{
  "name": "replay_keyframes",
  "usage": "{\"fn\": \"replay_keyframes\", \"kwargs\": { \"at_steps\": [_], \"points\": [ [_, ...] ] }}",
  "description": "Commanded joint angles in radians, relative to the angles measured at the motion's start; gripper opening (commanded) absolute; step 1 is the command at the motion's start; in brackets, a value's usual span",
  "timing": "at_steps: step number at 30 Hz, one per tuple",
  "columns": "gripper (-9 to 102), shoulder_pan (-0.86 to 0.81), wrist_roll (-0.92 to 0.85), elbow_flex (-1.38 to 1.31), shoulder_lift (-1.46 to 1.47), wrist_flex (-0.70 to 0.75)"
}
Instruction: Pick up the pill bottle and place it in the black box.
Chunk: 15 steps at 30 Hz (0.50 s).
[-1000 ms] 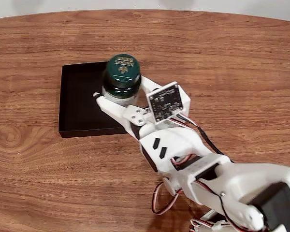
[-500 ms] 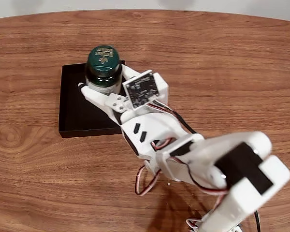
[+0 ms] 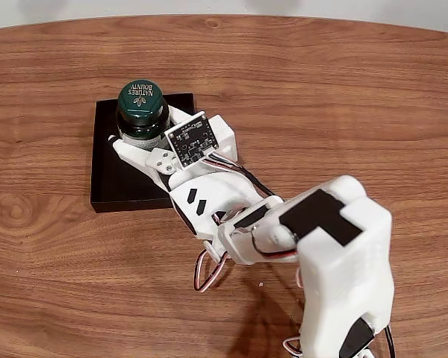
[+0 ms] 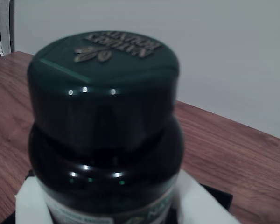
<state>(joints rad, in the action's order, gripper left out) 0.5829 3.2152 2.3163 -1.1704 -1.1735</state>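
Note:
The pill bottle [image 3: 140,104], dark with a green lettered cap, stands upright between my white fingers [image 3: 134,155] over the upper middle of the black box [image 3: 113,186]. My gripper [image 3: 143,131] is shut on the bottle's body below the cap. Whether the bottle's base touches the box floor is hidden by the fingers. In the wrist view the pill bottle [image 4: 102,107] sits very close, with white fingers [image 4: 29,207] on either side of its label and a corner of the black box [image 4: 220,198] behind.
The box lies on a wooden table [image 3: 343,97], towards its left in the fixed view. My arm [image 3: 336,253] reaches in from the bottom right. A pale wall [image 4: 224,51] rises behind the table's far edge.
My gripper has swung left and slightly away with the bottle, from the box's right edge to over its upper middle. The arm's rear links have pivoted into view.

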Motion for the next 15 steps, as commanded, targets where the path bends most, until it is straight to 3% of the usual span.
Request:
{"fn": "replay_keyframes", "kwargs": {
  "at_steps": [1, 15],
  "points": [
    [20, -0.005, -0.009, -0.095, 0.005, -0.052],
    [22, -0.023, -0.018, -0.152, 0.109, -0.034]
  ]
}}
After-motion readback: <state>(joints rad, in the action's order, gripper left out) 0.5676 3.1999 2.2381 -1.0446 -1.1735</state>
